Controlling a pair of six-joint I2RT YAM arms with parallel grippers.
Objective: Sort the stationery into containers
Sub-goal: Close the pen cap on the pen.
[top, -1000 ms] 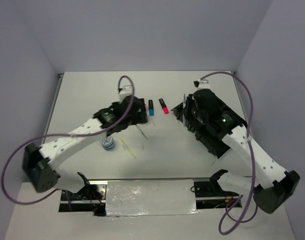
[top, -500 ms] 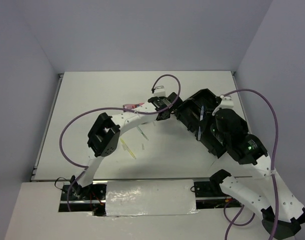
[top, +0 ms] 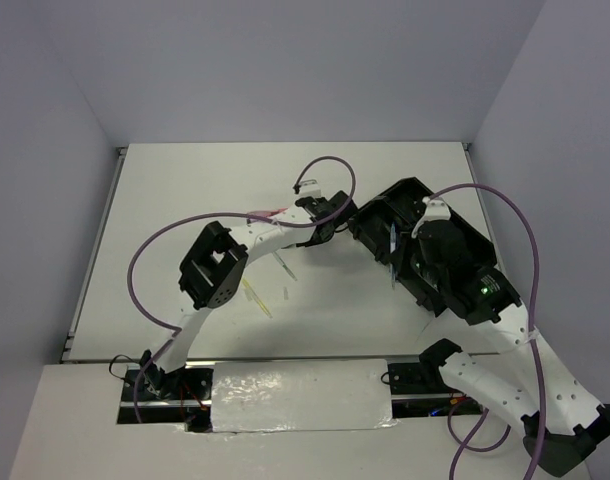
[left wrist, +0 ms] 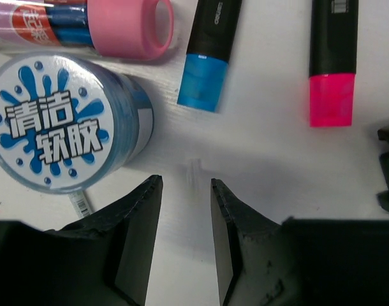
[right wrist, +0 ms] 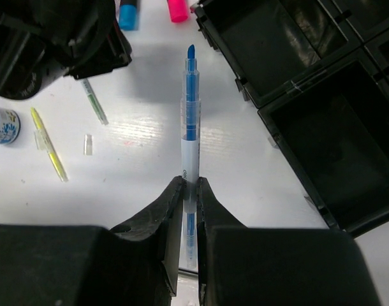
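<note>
My right gripper (right wrist: pixel 189 185) is shut on a thin blue pen (right wrist: pixel 190 121) and holds it above the table beside the black organiser tray (right wrist: pixel 322 95). In the top view that gripper (top: pixel 395 262) hangs over the tray's (top: pixel 385 208) left side. My left gripper (left wrist: pixel 185 188) is open and empty, low over bare table. Ahead of it lie a blue-white disc (left wrist: pixel 60 121), a pink tube (left wrist: pixel 118 25), a blue-ended marker (left wrist: pixel 210 57) and a pink-ended marker (left wrist: pixel 333 64). In the top view the left gripper (top: pixel 325 226) hides the markers.
A yellow pen (right wrist: pixel 48 145), a green pen (right wrist: pixel 92 101) and a small clear cap (right wrist: pixel 87 144) lie on the table left of the held pen. The left arm's elbow (top: pixel 213 265) stands mid-table. The tray's compartments in the right wrist view look empty.
The left arm has swung right to the markers near the tray. The right arm is still over the tray and holds the blue pen, shifted slightly left in the last half second.
</note>
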